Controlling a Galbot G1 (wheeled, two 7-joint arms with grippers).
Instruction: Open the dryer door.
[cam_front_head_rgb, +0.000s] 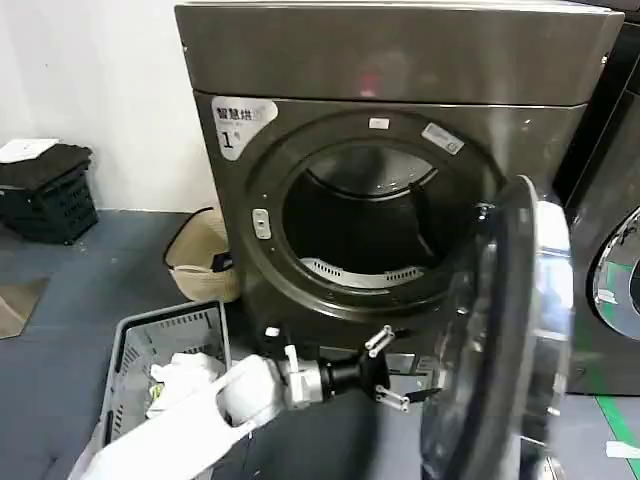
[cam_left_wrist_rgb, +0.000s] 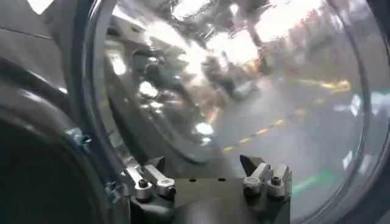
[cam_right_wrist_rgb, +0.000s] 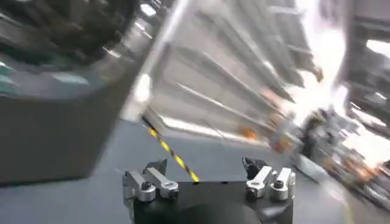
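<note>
The door (cam_front_head_rgb: 520, 330) stands swung out on its right-hand hinge, at the lower right of the head view, seen nearly edge-on; the drum opening (cam_front_head_rgb: 365, 225) at frame centre is fully exposed. By that reading the task is essentially accomplished.

The left pincer (cam_front_head_rgb: 400, 368) sits at lower centre of the head view, just beside the door's inner face, fingers apart and holding nothing — a position suited to pushing the door outward rather than gripping it. In the left wrist view the same pincer (cam_left_wrist_rgb: 207, 176) faces the curved glass, near it; contact cannot be confirmed.

The right pincer (cam_right_wrist_rgb: 207, 176) is apart and empty, pointed at floor and room, clear of the door's swing.

A basket (cam_front_head_rgb: 165, 350) rests on the floor at lower left, outside the door's arc.
</note>
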